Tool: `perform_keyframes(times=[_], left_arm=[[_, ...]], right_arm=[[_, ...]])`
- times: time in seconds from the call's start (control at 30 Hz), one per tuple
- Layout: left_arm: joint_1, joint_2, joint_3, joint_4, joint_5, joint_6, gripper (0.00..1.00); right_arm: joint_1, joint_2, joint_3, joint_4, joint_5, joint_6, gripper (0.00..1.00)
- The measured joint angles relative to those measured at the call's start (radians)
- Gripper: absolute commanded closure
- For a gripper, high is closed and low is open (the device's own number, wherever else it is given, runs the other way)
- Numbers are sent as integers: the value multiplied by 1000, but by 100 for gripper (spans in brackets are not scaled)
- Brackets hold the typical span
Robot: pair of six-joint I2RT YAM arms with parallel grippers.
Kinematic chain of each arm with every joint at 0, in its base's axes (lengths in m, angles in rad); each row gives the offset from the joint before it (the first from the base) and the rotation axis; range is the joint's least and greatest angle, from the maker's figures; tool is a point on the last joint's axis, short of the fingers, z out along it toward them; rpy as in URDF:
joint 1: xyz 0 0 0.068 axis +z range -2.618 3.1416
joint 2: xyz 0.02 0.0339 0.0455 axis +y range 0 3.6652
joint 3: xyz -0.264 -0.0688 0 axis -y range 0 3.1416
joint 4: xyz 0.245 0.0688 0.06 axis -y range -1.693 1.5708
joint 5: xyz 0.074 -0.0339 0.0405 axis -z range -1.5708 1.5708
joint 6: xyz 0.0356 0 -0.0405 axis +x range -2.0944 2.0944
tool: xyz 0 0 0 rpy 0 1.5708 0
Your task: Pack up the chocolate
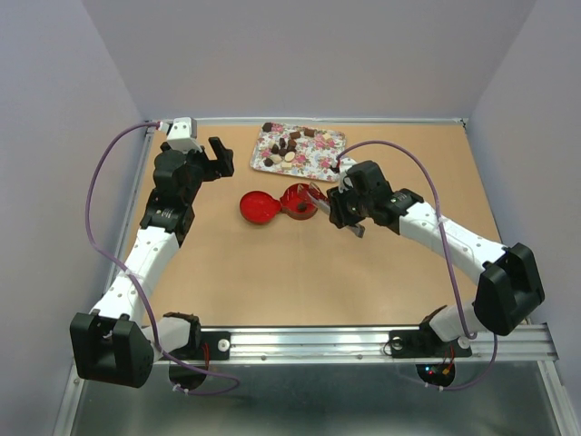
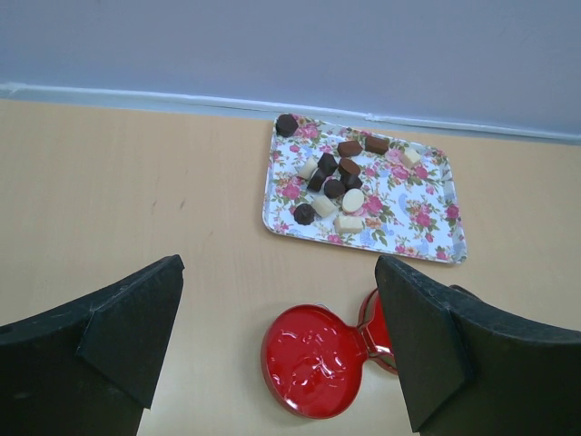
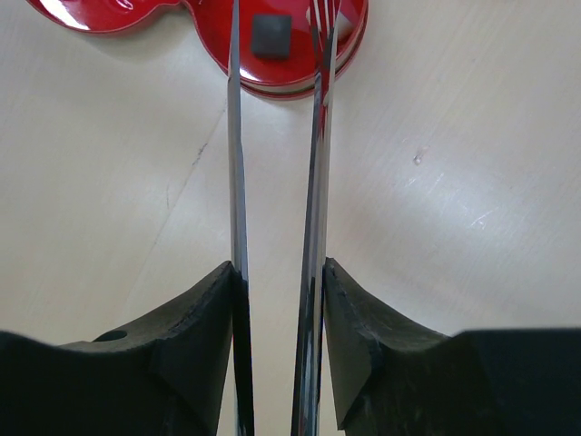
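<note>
Right pincer (image 3: pixel 279 272) clasps tongs (image 3: pixel 238 182), tips over tin's (image 3: pixel 290 74) rim.

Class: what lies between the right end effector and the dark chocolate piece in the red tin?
Only the metal tongs that the right end effector holds, over bare table and the tin's rim: right wrist view.

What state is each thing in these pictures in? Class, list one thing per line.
red tin, open, one dark and one white chocolate piece inside.
lid, swung open, lying flat beside the tin.
tray, carrying the other chocolate.
tongs, gripped, tips slightly apart over the tin.
right gripper, fingers shut on the tongs.
left gripper, fingers open, holding nothing.
</note>
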Motion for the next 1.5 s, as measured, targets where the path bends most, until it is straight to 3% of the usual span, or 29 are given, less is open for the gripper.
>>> perform_keyframes(times=[0.37, 0.57, 1.03, 1.5], left_arm=[[0, 2, 0, 0, -1, 0, 1], [0, 2, 0, 0, -1, 0, 1], [0, 2, 0, -3, -9, 0, 1], [0, 3, 0, -7, -10, 0, 1]], right_arm=[[1, 1, 10, -3, 65, 8, 57], [-8, 42, 109, -13, 135, 3, 57], [-188, 318, 317, 29, 182, -53, 54], [-230, 492, 471, 70, 181, -117, 50]])
